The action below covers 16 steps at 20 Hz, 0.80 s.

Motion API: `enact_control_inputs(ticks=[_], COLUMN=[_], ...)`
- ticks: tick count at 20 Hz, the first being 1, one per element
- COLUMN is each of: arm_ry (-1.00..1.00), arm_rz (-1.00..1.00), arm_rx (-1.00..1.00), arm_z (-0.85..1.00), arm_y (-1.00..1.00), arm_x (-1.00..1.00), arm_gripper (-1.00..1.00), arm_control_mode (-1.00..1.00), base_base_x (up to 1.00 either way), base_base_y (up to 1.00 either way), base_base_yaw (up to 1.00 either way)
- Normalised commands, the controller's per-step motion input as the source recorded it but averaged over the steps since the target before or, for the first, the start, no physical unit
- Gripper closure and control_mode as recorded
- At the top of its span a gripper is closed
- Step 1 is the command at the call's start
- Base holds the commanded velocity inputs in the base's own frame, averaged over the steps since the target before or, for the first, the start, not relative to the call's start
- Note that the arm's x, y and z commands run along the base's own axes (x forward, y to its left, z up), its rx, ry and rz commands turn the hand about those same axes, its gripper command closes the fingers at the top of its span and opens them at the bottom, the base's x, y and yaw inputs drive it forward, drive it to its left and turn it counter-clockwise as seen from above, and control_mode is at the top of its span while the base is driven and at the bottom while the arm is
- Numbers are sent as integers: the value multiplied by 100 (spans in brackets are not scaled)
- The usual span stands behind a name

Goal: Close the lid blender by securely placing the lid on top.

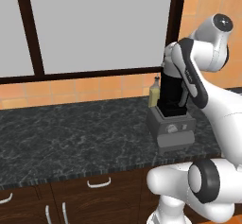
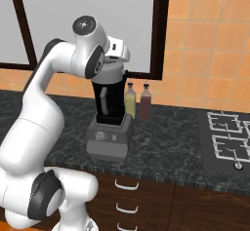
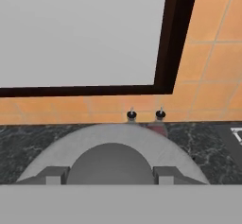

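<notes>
I find the lid (image 3: 113, 147) directly under the hand, its raised knob between the gripper (image 3: 111, 175) fingertips; whether they clamp it I cannot tell. It sits atop the blender (image 2: 108, 123) jar. My concern: if the disc is off-centre or tilted, letting go would leave it unseated. The arm folds over from 6 o'clock, wrist pointing down. Two bottles (image 3: 132, 116) stand at 12 o'clock behind the jar.
</notes>
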Motion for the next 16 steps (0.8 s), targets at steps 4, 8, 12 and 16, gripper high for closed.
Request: enact_control_inputs(ticks=[4,8,12,16], arm_ry=[0,0,0,0], arm_rz=[0,-1,-2,-2], arm_rx=[0,0,0,0], arm_z=[0,0,0,0], arm_y=[-5,-16,-29,-23], arm_x=[0,0,1,3], arm_gripper=[100,100,100,100], arm_control_mode=[-100,-100,-100,-100], base_base_x=[0,0,0,0], base_base_y=[0,0,0,0], base_base_yaw=[0,0,0,0])
